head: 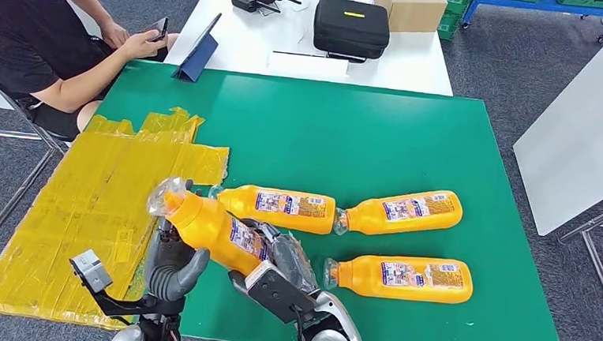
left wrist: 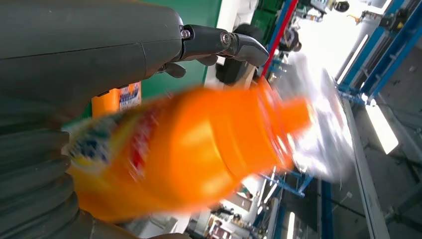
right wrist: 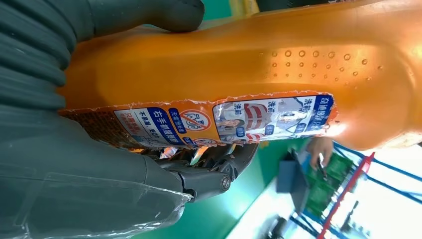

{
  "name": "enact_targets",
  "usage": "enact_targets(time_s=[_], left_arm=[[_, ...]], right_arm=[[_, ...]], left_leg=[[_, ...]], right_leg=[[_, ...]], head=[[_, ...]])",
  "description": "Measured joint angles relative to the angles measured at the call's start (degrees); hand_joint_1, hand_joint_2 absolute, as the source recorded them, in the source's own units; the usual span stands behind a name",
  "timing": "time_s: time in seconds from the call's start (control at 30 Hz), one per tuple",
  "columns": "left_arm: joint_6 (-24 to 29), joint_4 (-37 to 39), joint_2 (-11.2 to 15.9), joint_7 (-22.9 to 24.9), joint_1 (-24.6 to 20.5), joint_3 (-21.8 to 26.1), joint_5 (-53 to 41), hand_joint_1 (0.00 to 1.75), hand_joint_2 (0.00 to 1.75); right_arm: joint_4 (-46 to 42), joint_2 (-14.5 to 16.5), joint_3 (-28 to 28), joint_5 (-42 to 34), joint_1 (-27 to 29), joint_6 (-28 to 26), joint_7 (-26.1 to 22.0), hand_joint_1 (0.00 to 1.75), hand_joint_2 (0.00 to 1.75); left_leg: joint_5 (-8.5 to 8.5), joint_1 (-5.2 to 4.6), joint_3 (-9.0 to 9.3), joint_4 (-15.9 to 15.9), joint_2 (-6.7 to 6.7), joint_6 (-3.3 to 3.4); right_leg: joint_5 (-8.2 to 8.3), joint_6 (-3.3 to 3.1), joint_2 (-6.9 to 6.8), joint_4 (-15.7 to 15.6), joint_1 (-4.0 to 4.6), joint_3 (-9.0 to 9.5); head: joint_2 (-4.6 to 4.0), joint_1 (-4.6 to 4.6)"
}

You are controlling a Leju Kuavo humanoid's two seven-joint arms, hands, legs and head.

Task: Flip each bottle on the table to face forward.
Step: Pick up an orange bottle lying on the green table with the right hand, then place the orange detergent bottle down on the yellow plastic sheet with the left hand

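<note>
An orange bottle (head: 208,226) (left wrist: 199,154) (right wrist: 249,64) with a blue-and-white label is lifted off the green table (head: 364,135), tilted, its plastic-wrapped cap end toward the left. My right hand (head: 277,265) (right wrist: 99,189) grips its base end, thumb on one side and fingers on the other. My left hand (head: 173,259) sits under the neck part with its fingers (left wrist: 224,42) stretched out; the bottle is blurred in front of its palm. Three more orange bottles lie flat on the table: one in the middle (head: 284,209), one to its right (head: 402,211), one at the front right (head: 402,277).
A crumpled yellow sheet (head: 99,198) covers the table's left side. Behind stands a white table (head: 306,44) with a black case (head: 351,25), a cardboard box (head: 410,5) and a tablet (head: 199,49). A seated person (head: 45,36) is at the far left. A white panel (head: 584,148) stands at the right.
</note>
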Motion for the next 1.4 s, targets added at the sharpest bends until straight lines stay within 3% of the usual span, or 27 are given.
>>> enact_targets(time_s=[0.43, 0.67, 1.13, 1.27, 1.4], left_arm=[[-0.28, 1.08, 0.69, -0.18, -0.36, -1.07, 0.55, 0.00, 1.75], [-1.33, 3.06, 1.62, -0.45, -0.96, -1.03, 1.96, 0.00, 1.75], [-1.67, 8.42, 5.13, -1.51, -2.09, -1.64, 0.33, 0.00, 1.75], [-1.89, 9.13, 5.49, -1.58, -2.16, -1.65, 0.37, 1.69, 1.75], [-2.23, 9.55, 5.63, -1.83, -2.34, -1.65, 0.60, 1.75, 1.75]], right_arm=[[3.84, 0.38, 0.55, 3.13, -1.44, 1.75, 1.51, 1.75, 1.75], [11.37, 0.31, 5.13, 6.74, -6.07, 2.84, 2.24, 1.75, 1.75], [13.52, -2.13, 11.59, 7.72, -8.87, 3.52, 2.03, 1.75, 1.75], [14.41, -2.41, 12.50, 8.10, -9.72, 3.52, 2.03, 1.75, 1.75], [15.06, -2.61, 13.17, 8.16, -10.51, 3.52, 2.02, 1.75, 1.75]], left_leg=[[0.00, 0.00, -0.04, 0.00, 0.02, 0.00], [0.02, 0.03, -0.03, 0.00, 0.01, -0.01], [0.02, 0.02, -0.06, 0.00, 0.03, -0.01], [0.02, 0.02, -0.05, 0.00, 0.02, -0.01], [0.02, 0.02, -0.04, 0.00, 0.02, -0.01]], right_leg=[[0.00, 0.00, 0.01, 0.00, 0.00, 0.04], [0.00, 0.00, 0.00, 0.01, 0.00, -0.03], [0.00, 0.00, 0.02, 0.00, 0.00, -0.11], [0.00, 0.00, 0.01, 0.00, -0.01, -0.10], [0.00, 0.00, 0.01, 0.00, -0.01, -0.10]], head=[[0.00, 0.00], [0.00, -0.01], [0.00, -0.01], [0.00, -0.01], [0.00, 0.00]])
